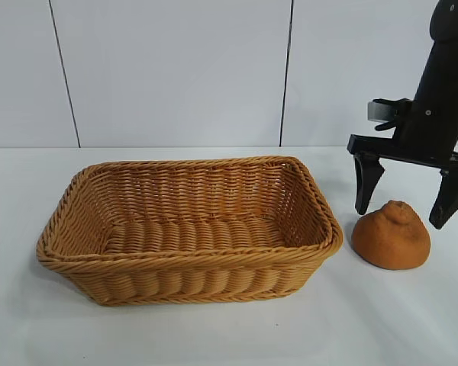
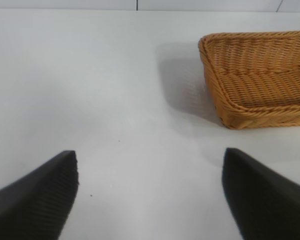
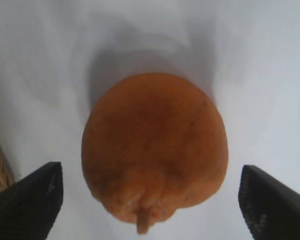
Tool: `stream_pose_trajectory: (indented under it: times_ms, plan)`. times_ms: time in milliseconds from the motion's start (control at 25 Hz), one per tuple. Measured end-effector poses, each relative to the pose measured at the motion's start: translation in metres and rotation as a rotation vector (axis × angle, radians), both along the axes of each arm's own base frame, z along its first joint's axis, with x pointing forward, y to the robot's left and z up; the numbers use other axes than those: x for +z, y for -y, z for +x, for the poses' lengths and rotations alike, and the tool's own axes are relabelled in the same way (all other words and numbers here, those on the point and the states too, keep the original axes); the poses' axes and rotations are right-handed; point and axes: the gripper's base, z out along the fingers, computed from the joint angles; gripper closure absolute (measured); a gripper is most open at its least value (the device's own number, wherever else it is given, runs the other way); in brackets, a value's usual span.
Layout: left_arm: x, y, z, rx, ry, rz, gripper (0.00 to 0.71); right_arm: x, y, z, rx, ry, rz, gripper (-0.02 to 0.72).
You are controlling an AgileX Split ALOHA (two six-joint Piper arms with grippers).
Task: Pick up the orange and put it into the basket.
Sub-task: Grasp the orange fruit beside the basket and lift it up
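The orange [image 1: 391,235] is a dull orange-brown knobbed fruit on the white table, just right of the basket [image 1: 185,263], a large golden woven wicker basket with nothing in it. My right gripper [image 1: 407,210] is open and hangs just above and behind the orange, one finger on each side, not touching it. In the right wrist view the orange [image 3: 155,150] fills the space between the two fingertips [image 3: 35,200] of the right gripper [image 3: 151,192]. My left gripper [image 2: 150,187] is open over bare table, out of the exterior view; the basket's corner [image 2: 255,75] shows farther off.
The white table [image 1: 229,335] stands before a white panelled wall [image 1: 175,69]. The basket takes up the left and middle of the table.
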Motion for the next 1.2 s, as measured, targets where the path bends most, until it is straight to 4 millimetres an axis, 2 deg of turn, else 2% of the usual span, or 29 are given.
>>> stream_pose_trajectory:
  times_ms: [280, 360, 480, 600, 680, 800, 920, 1200]
  plan:
    - [0.000, 0.000, 0.000, 0.001, 0.000, 0.001, 0.143, -0.020, 0.000, 0.001, -0.007, -0.033, -0.001, 0.052]
    - [0.000, 0.000, 0.000, 0.001, 0.000, 0.001, 0.143, -0.020, 0.000, 0.001, -0.007, -0.034, -0.001, 0.087]
    - [0.000, 0.000, 0.000, 0.001, 0.000, 0.001, 0.143, -0.020, 0.000, 0.001, -0.007, -0.034, -0.001, 0.253]
    - [0.000, 0.000, 0.000, 0.001, 0.000, 0.001, 0.143, -0.020, -0.001, 0.000, -0.007, -0.046, 0.001, 0.513]
    - [0.000, 0.000, 0.000, 0.001, 0.000, 0.001, 0.143, -0.017, -0.001, 0.000, -0.003, -0.048, 0.006, 0.632]
    - [0.000, 0.000, 0.000, 0.001, 0.000, 0.001, 0.143, -0.005, -0.001, 0.000, 0.001, -0.020, 0.009, 0.639]
    - [0.000, 0.000, 0.000, 0.001, 0.000, 0.001, 0.143, 0.016, -0.001, 0.000, 0.002, 0.035, 0.013, 0.639]
    - [0.000, 0.000, 0.000, 0.001, 0.000, 0.001, 0.143, 0.091, -0.002, -0.012, 0.005, 0.220, 0.062, 0.640]
